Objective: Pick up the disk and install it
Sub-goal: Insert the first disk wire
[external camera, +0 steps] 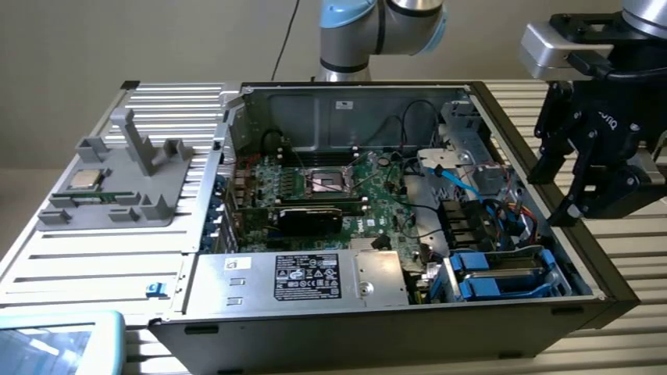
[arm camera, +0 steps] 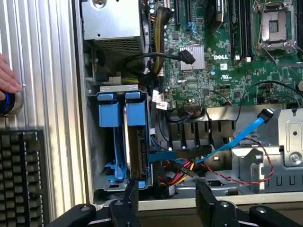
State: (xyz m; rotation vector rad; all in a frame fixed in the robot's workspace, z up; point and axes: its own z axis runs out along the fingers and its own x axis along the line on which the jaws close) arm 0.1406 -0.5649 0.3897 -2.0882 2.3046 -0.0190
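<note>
Exterior view, L to R: teal-rimmed panel [external camera: 58,336] at the near-left corner of the ribbed metal table [external camera: 94,258]; can't tell what it is. Behind it, grey plastic fixture [external camera: 125,187] w/ square silver CPU chip [external camera: 89,180] lying on it. Centre: open PC case [external camera: 281,109] on its side. Inside it, green motherboard [external camera: 360,207] w/ CPU socket [external camera: 328,181] toward the back, and silver PSU box [external camera: 312,277] w/ black label along the front wall. Right of the PSU, in the front-right corner, is the drive bay. The disk [external camera: 501,266] sits in it on edge, blue rails round it. Blue SATA cable [external camera: 458,176] crosses behind the bay. Top centre, behind the case: arm joint [external camera: 376,27], blue-grey. Far right: black gripper [external camera: 554,199] hangs above the case's right wall, apart from the disk, fingers spread, nothing between them.

Wrist view: gripper [arm camera: 168,201] fingers [arm camera: 130,198] wide apart and empty, over the case wall next to the bay. Disk [arm camera: 136,151] stands on edge in the bay, brownish side showing between its blue rails. A 2nd blue carrier [arm camera: 113,123] is just beside it; touching or not, can't tell. SATA cable [arm camera: 251,127] loops past the bay, w/ a finned heatsink [arm camera: 191,56] on the board beyond. Outside the case, on the table, a person's hand [arm camera: 7,75] is at a blue-ringed knob [arm camera: 7,101], w/ a black keyboard [arm camera: 19,175] near it.
</note>
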